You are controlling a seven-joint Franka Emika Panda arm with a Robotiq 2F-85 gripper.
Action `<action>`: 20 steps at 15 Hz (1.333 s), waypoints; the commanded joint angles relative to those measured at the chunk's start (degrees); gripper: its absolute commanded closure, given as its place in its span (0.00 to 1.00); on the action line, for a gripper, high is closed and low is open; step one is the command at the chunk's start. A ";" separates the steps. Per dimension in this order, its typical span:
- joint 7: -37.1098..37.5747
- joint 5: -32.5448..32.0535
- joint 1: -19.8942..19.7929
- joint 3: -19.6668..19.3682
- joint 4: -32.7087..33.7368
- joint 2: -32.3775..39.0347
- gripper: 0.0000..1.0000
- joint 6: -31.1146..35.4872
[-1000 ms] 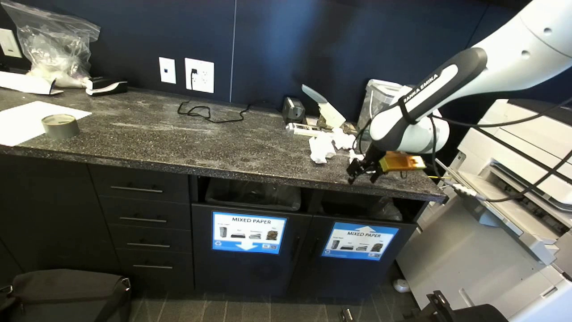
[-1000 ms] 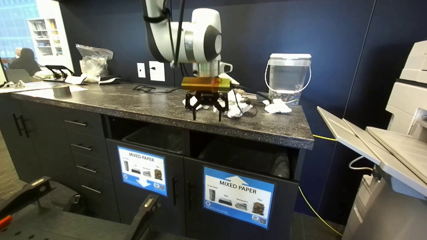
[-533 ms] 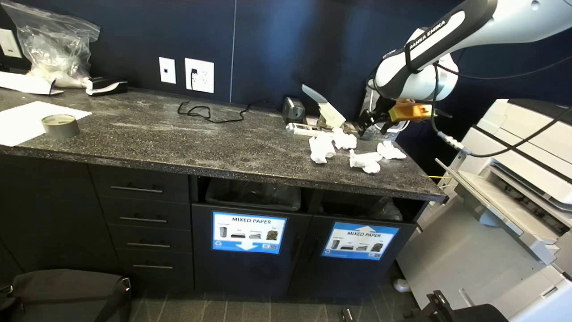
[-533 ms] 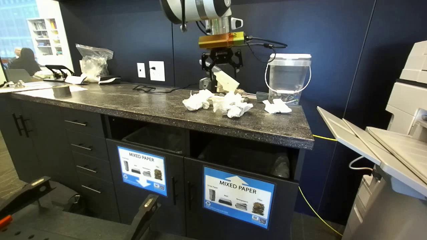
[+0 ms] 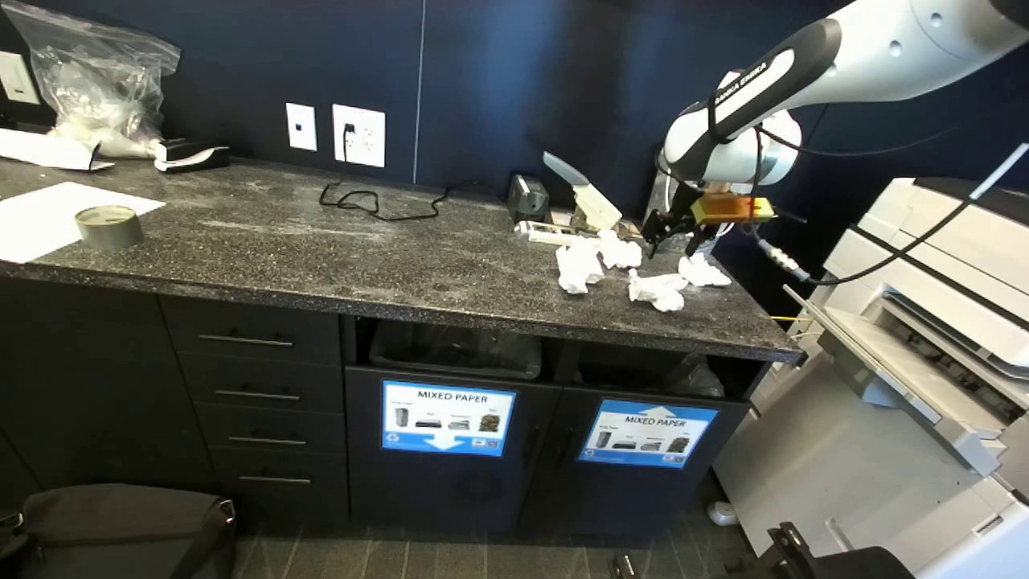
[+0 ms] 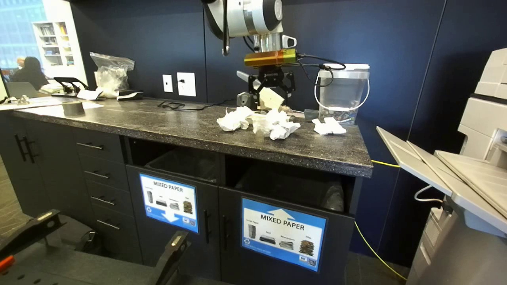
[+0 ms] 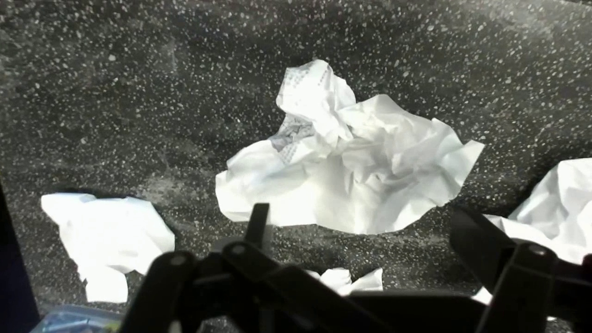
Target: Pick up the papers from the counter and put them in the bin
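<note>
Navy wall panels (image 5: 498,88) behind a speckled dark grey stone countertop (image 5: 321,253); four-drawer cabinet (image 5: 265,418) beneath it, outlet plate (image 5: 359,149) on the wall.

Two built-in bins set under the countertop, left bin (image 5: 442,492) and right bin (image 5: 607,498) as seen in the exterior views, each with a wide rectangular slot over a blue-and-white MIXED PAPER sign (image 5: 448,430): arrow down on the left bin's, arrow up on the right's.

Crumpled white papers (image 7: 351,175) lie on the countertop as a loose cluster near its right end, above the right bin; at least four pieces can be made out. Wrist view: largest piece close to centre, another to its left, one cut off by the right edge, a small one at the bottom partly hidden by the gripper (image 7: 358,212).

Gripper: fingers spread wide, pointing down, raised above the countertop near the papers in both exterior views. In the wrist view one fingertip overlaps the border of the largest piece along the line of sight.

Also on the countertop: lidded translucent bucket (image 6: 345,93) at the back, just behind one paper piece; pale tilted object (image 5: 596,207) behind the papers, identity unclear; black cable (image 5: 374,211) farther left; tape roll (image 5: 111,233) at the edge of a flat white sheet (image 5: 48,205), clear zip bag (image 5: 108,92) behind them. Office printer (image 5: 852,458) beyond the right end.
</note>
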 commanded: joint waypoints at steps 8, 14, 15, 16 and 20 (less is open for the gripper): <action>10.33 3.54 0.83 -4.82 12.63 13.07 0.00 -1.35; 12.66 4.79 0.39 -4.86 15.26 16.24 0.00 -1.27; 12.93 4.93 0.38 -4.92 15.61 16.60 0.00 -1.32; 13.09 5.06 0.37 -4.94 15.92 16.94 0.00 -1.38; 13.20 5.20 0.20 -4.87 16.91 17.99 0.27 -1.82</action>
